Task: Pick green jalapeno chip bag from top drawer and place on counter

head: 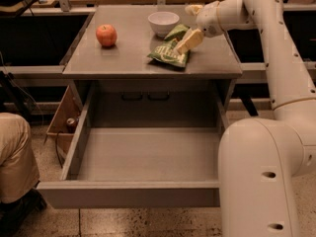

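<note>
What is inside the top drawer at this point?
Nothing visible: the top drawer shows a bare bottom, though one corner is hidden behind the robot's base. The green jalapeno chip bag lies on the counter, with the gripper over it.

Warm soft light came from above, the counter (128, 58) shone a little, the gripper (183, 27) glowed pale over its far right, the top drawer (148, 152) lay shadowed.

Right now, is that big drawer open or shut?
Open: the top drawer is pulled out, its bare bottom showing. The gripper is above the counter, at the green jalapeno chip bag.
</note>
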Tool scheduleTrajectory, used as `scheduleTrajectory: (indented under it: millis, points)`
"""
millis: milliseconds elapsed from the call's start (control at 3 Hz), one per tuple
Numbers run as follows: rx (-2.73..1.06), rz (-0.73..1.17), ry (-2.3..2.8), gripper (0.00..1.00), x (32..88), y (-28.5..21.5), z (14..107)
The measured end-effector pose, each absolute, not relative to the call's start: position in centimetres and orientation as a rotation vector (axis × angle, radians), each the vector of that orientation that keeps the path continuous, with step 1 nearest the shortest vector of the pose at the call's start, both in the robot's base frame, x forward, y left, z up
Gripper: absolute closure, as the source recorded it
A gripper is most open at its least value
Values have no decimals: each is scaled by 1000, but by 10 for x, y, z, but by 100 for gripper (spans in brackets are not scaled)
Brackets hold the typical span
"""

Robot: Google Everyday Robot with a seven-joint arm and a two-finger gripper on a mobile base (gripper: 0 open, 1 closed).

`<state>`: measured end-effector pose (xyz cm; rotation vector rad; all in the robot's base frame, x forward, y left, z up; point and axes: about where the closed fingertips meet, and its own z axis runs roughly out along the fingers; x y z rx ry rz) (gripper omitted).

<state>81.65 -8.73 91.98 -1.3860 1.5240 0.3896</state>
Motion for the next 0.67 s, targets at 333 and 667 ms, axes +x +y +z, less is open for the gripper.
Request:
scheduleTrajectory:
  millis: [333, 667]
  points:
    - [-1410, 384, 1529, 0, 807, -96, 927]
    - [-1431, 352, 1538, 0, 787, -123, 946]
